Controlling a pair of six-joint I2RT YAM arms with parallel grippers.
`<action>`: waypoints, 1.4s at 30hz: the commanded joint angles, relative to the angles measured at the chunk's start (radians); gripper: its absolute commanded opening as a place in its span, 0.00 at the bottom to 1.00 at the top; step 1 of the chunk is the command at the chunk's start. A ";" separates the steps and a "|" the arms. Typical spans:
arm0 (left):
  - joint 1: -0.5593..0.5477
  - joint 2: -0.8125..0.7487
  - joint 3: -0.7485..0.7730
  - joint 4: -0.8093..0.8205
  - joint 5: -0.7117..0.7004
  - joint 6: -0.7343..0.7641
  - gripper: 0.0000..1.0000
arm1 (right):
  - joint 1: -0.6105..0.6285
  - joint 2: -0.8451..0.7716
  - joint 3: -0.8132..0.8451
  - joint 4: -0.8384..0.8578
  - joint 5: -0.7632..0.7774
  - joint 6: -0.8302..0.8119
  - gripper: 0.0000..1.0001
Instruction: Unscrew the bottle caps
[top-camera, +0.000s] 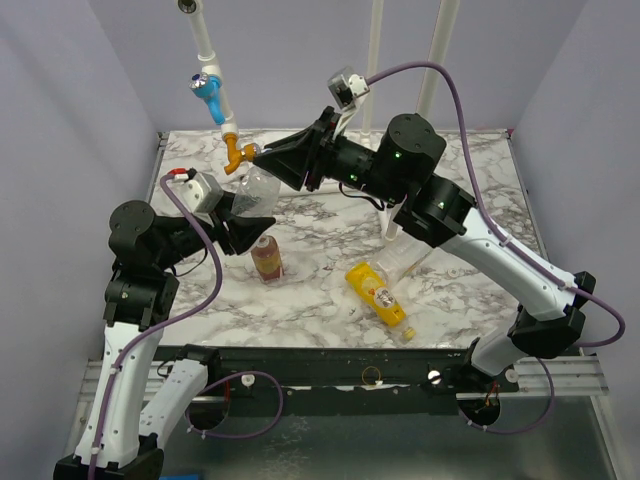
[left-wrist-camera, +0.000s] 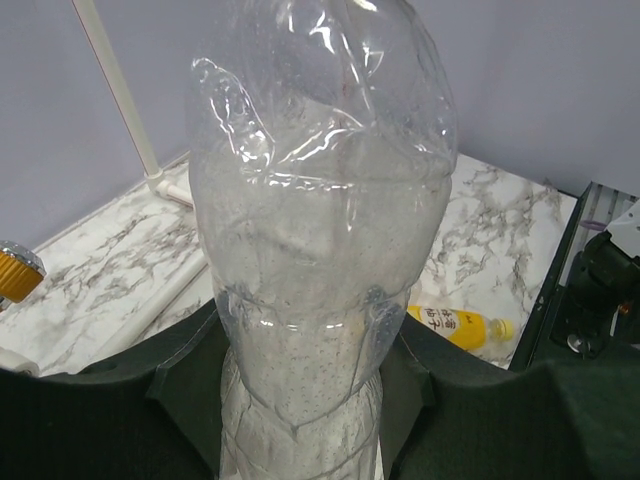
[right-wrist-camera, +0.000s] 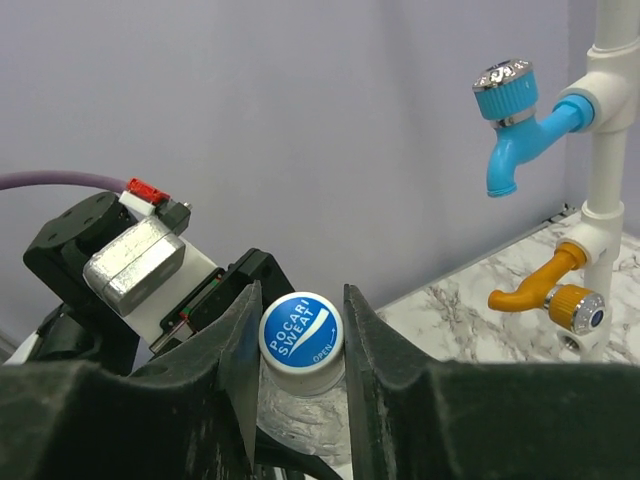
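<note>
The wide clear bottle (left-wrist-camera: 320, 250) fills the left wrist view. The left hand (left-wrist-camera: 305, 385) is clenched round its lower body, one dark finger pressed to each side. At the other end, the right hand (right-wrist-camera: 303, 330) is clamped on the blue-and-white cap (right-wrist-camera: 302, 338), its printed top facing the right wrist camera and a finger touching each side.

From above, the bottle hangs tilted between the two hands over the back left of the marble bench (top-camera: 480, 200), just beside the orange tap (top-camera: 238, 155). The blue tap (top-camera: 205, 88) sits higher on the same white pipe (top-camera: 203, 45).

A brown bottle (top-camera: 266, 257) with a yellowish band stands near the left hand. The yellow-orange bottle (top-camera: 378, 293) lies on its side towards the front, with its yellow cap (top-camera: 407, 332) on. A slim clear bottle (top-camera: 405, 262) is partly hidden under the right arm, so its pose is unclear.
</note>
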 joint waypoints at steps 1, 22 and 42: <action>0.001 0.010 0.021 0.054 0.014 -0.030 0.00 | 0.007 -0.015 -0.013 0.007 -0.058 -0.028 0.14; 0.001 0.081 0.097 0.021 0.342 -0.280 0.00 | -0.007 -0.184 -0.173 0.157 -0.332 -0.211 0.75; 0.001 -0.013 -0.021 0.032 -0.085 0.073 0.00 | -0.006 0.043 0.110 -0.107 0.130 -0.008 0.87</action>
